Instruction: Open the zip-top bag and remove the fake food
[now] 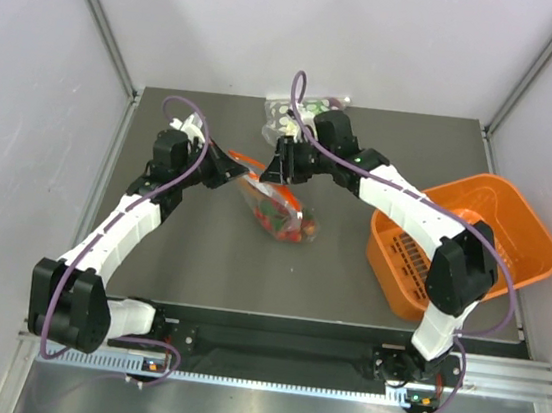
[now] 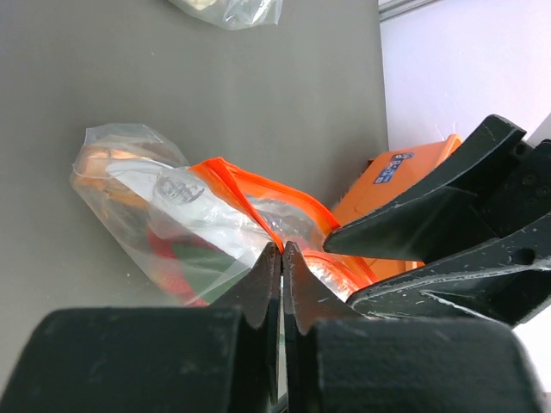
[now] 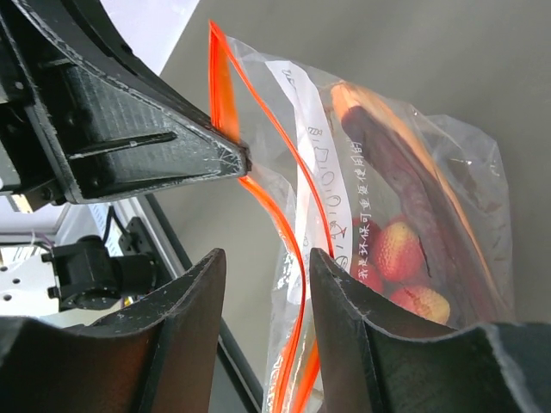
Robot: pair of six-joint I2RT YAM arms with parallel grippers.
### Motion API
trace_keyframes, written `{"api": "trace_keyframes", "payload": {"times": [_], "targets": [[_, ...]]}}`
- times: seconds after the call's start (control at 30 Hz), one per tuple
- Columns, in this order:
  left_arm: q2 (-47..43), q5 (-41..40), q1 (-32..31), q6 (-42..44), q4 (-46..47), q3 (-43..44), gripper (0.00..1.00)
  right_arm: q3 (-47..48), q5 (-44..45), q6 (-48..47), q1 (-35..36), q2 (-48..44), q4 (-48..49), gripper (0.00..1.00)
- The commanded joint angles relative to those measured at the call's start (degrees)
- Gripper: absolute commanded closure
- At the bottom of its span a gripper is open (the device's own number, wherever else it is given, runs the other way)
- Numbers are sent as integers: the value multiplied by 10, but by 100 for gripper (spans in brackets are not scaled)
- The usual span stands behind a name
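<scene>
our left gripper [image 2: 281, 248] was clamped on one lip of the zip-top bag [image 1: 278, 210], which lay mid-table [image 1: 198, 268]. our right gripper [image 3: 267, 258] stood open astride the same lip. we judged it might catch both layers, leaving the fake food [image 3: 400, 249] sealed inside.

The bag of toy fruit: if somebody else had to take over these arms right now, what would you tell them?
The left gripper is shut, pinching one lip of the zip strip.
The right gripper is open, with a finger on either side of the same lip, not closed on it.
The bag lies between the two arms, with the food all inside.
Done: the mouth looks partly parted.
Left: grip the second lip, pull the mouth wider, take the food out.
</scene>
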Motion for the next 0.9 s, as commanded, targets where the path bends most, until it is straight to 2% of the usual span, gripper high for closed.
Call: {"api": "trace_keyframes", "payload": {"times": [0.0,0.23,0.57,0.87], "targets": [[-20,14,3,13,49,18,100,39,-1,-17,6,7,4,56],[-24,16,3,19,40,19,100,38,6,-23,6,10,7,56],[-22,23,3,26,35,19,100,86,9,-25,-3,-5,7,55],[-24,30,3,30,39,23,100,80,-10,-32,-15,27,5,55]]}}
